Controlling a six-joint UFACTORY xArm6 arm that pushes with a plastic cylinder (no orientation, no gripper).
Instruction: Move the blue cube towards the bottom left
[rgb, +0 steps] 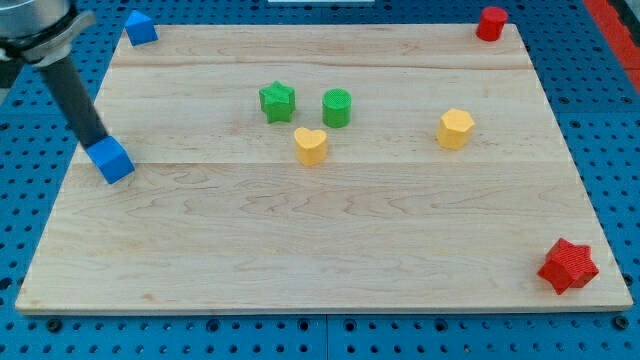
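The arm's dark rod leans in at the wooden board (330, 215)'s left edge, my tip (97, 143) touching the upper-left side of the blue cube (111, 160). There is no claw to open or close; the rod holds nothing and only pushes. The cube looks light, rigid and likely to slide easily or twist away, so contact is best centred on its upper-right face.
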